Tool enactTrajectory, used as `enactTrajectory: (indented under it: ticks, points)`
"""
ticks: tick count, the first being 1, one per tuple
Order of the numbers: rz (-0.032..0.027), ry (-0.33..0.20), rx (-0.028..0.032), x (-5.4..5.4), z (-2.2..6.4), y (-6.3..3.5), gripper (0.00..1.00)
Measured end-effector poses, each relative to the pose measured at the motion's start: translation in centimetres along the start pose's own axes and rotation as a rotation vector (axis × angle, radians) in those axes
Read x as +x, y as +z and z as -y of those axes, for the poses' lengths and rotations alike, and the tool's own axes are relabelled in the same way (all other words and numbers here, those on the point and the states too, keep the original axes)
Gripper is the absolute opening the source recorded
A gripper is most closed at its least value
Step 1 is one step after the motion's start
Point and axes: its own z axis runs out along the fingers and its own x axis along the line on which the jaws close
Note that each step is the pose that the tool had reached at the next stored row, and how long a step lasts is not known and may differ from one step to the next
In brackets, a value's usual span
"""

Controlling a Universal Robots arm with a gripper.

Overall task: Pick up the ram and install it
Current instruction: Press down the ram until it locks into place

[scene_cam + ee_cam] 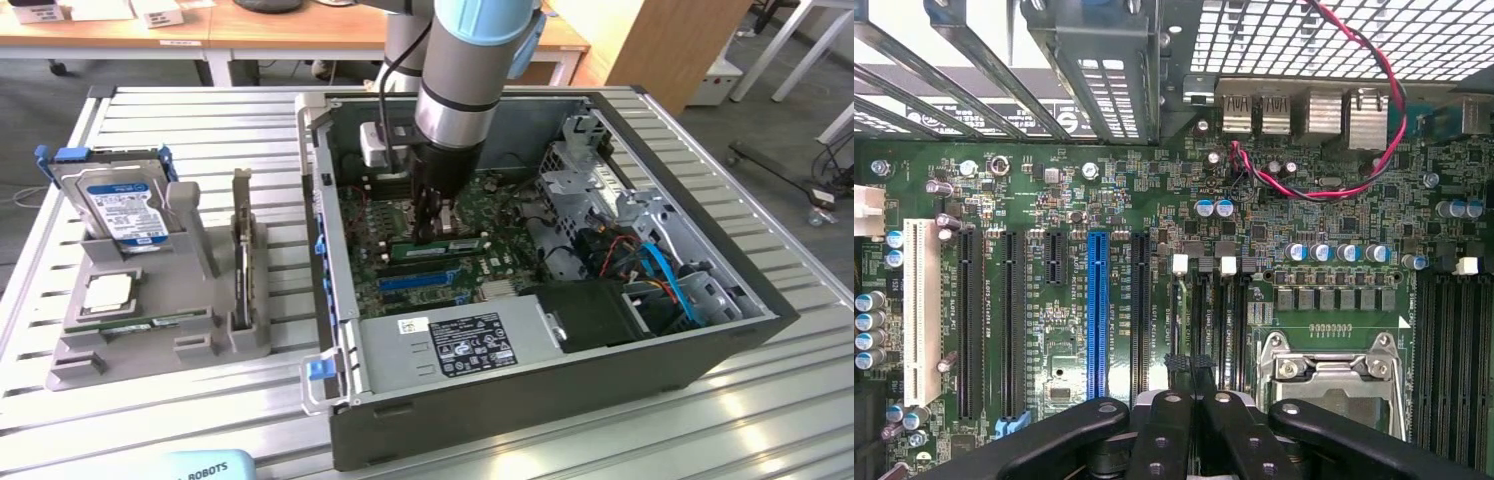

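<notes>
Hiding gripper [435, 232] tips: ram [449, 244].

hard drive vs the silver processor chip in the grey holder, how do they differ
The hard drive stands on edge; the processor chip lies flat. The hard drive is larger, with a blue label; the processor chip is a plain silver square. Both sit in the grey holder.

a lab or workshop: an open computer case [534, 330] on a slatted metal table [200, 420], wooden desks [267, 30] behind it.
</notes>
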Motion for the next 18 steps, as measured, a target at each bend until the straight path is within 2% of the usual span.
enactTrajectory:
  ticks: [18]
  points:
    - [-0.0003, 0.0, -0.0002, 0.01, 0.01, 0.21, 0.1]
